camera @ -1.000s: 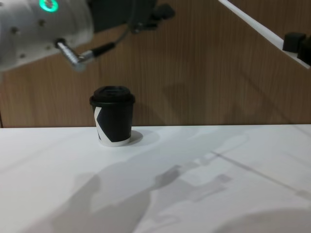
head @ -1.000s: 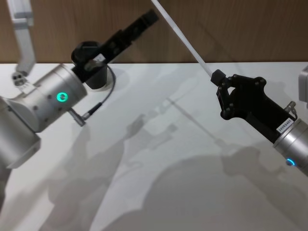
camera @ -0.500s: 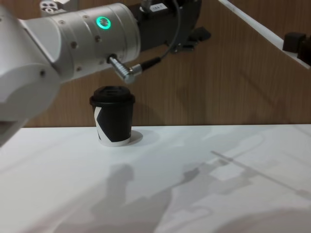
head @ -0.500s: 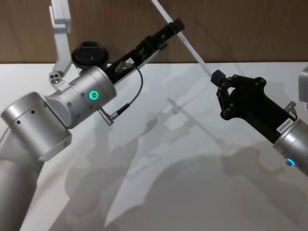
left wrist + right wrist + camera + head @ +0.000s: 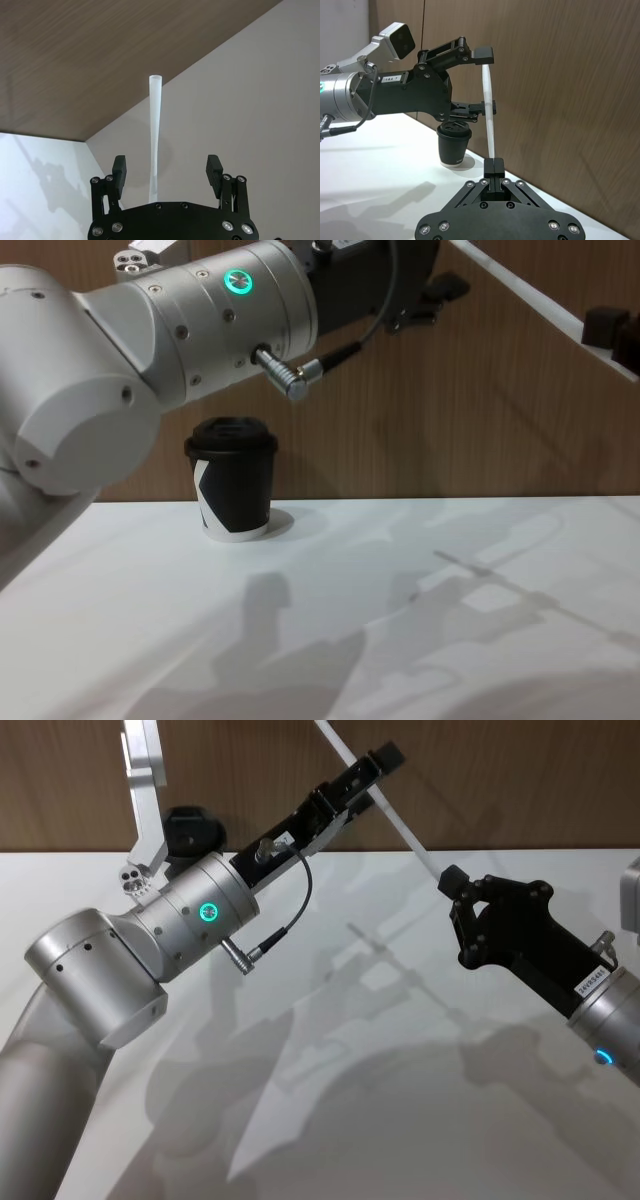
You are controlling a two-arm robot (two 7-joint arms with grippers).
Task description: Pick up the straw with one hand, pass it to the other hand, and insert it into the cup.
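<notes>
Cup [image 5: 232, 490] stands upright near the bench's [image 5: 420, 620] back edge, toward the left, black lid [image 5: 231, 435] on. Above it and to the right, the L claw [image 5: 166, 165], on the silver arm [image 5: 150, 350] w/ the green ring [image 5: 237, 281], is spread wide. The straw [image 5: 155, 135] runs btwn its fingers [image 5: 119, 172], touching neither as far as I can tell. The straw slants up through the air over the back of the bench, well apart from the cup. Its lower end is pinched tight in the R claw [image 5: 494, 165], over the bench's right side.

Risks, as I judge them: the handover isn't made yet.
- If R lets go before L has closed, the straw drops to the bench and may roll off.
- If L closes off-centre, one finger pushes first and could bend the thin tube or lever it in R's grip.
- L sits partway along, w/ a good length sticking out past it. That free end may wobble and miss the lid's opening, and a miss could tip a light cup.

Cup: the lid hides the inside, so can't tell what's in it. No straw in it. The opening is too small to make out.
</notes>
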